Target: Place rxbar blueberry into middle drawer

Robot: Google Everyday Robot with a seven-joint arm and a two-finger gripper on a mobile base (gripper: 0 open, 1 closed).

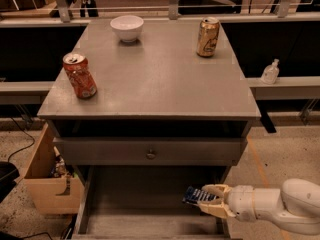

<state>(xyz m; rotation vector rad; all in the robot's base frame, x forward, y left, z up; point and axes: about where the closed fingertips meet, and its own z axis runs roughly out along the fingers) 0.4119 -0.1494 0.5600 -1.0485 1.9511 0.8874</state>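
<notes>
View from above and in front of a grey desk [150, 84] with its middle drawer [145, 196] pulled out below. The claw [202, 198], on a white arm entering from the lower right, is over the right part of the drawer's bare floor, near its right wall. Its two tan fingers [216, 189] are closed narrowly on the rxbar blueberry [193, 195], one above and one below the dark blue wrapper (the bar's left end juts out past the fingertips). The bar lies roughly level above the drawer floor; whether it touches the floor cannot be told.

Above the open drawer sits a closed drawer front [100, 151] with a small round knob [151, 154]. On the desk top stand a red can [80, 76] at the left edge, a gold can [208, 36] at the far right, and a white bowl [127, 27] at the far side. A cardboard box [45, 184] stands on the ground to the left of the desk, and a small clear bottle [270, 72] rests on a ledge to the right.
</notes>
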